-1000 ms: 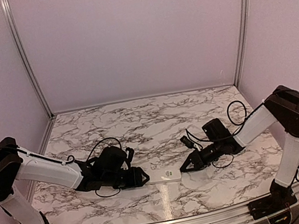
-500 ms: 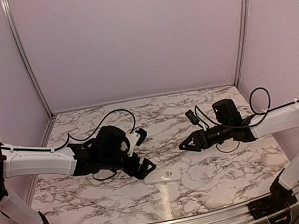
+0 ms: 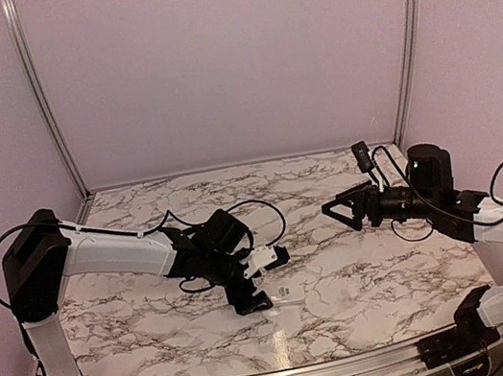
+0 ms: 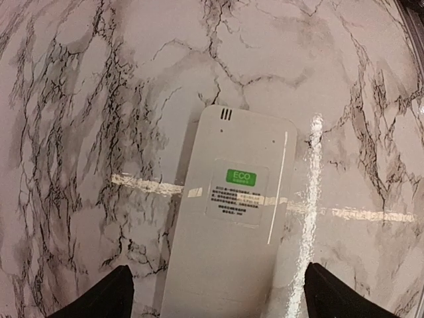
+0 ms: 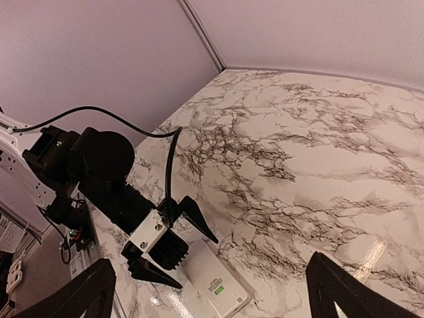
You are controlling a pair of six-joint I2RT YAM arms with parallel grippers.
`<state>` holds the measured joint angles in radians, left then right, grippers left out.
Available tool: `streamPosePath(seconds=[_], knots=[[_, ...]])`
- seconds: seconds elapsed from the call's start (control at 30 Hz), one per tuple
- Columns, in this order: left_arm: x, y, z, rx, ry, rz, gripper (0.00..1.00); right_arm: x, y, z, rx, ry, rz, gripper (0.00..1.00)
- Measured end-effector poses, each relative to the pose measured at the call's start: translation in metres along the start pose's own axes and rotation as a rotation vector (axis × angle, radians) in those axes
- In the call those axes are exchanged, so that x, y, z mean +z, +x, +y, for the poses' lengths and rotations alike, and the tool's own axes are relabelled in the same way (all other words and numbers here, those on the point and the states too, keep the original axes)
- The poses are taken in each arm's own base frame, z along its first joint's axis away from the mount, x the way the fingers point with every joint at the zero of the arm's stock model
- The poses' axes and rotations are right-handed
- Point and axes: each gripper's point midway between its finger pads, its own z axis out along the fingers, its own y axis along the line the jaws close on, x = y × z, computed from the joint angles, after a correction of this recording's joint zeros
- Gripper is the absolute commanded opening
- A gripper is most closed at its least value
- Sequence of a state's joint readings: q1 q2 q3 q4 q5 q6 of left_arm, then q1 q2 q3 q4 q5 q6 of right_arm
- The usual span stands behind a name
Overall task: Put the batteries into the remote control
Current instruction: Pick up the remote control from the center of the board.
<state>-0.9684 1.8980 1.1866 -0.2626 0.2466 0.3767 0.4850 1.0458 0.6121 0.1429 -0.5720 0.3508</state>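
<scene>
Over remote (image 4: 232, 218), left end effector (image 4: 218, 275) apparently hovers.

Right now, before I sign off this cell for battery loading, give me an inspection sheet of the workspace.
Surface: marble-pattern table, glare streaks near the front edge.
Job's things: remote control lying back up, green ECO label showing; batteries: nothing seen.
Clutter: nothing seen.
Grippers: left gripper open, fingers either side of the remote control; right gripper open, held above the table, away from it.
Cables: black cables loop off both arms.
Surroundings: plain lilac walls, metal corner posts.
</scene>
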Motion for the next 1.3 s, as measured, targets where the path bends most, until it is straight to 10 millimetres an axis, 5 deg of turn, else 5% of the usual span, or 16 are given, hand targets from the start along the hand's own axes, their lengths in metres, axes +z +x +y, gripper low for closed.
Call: streamPosePath(seconds=[0.23,0.37,0.6,0.77,0.93,1.3], knots=[[0.027,0.017,-0.004,0.096,0.061,0.066,0.83,-0.013,-0.002,0.004,0.012,0.011,-0.052,0.99],[0.035,0.006,-0.002,0.134,0.085,0.056,0.7,-0.018,-0.009,0.009,0.006,0.005,-0.082,0.99],[0.036,0.005,-0.007,0.173,0.102,0.061,0.43,-0.031,-0.01,0.016,-0.006,-0.002,-0.124,0.99],[0.03,0.009,-0.016,0.147,0.129,0.046,0.36,-0.033,0.002,0.014,0.003,-0.001,-0.113,0.99],[0.0,0.006,-0.043,0.086,0.212,-0.044,0.35,-0.032,0.013,0.015,-0.004,-0.023,-0.089,0.97],[-0.141,-0.129,-0.07,0.106,0.285,-0.65,0.36,-0.042,-0.003,0.087,-0.167,-0.305,-0.152,0.94]])
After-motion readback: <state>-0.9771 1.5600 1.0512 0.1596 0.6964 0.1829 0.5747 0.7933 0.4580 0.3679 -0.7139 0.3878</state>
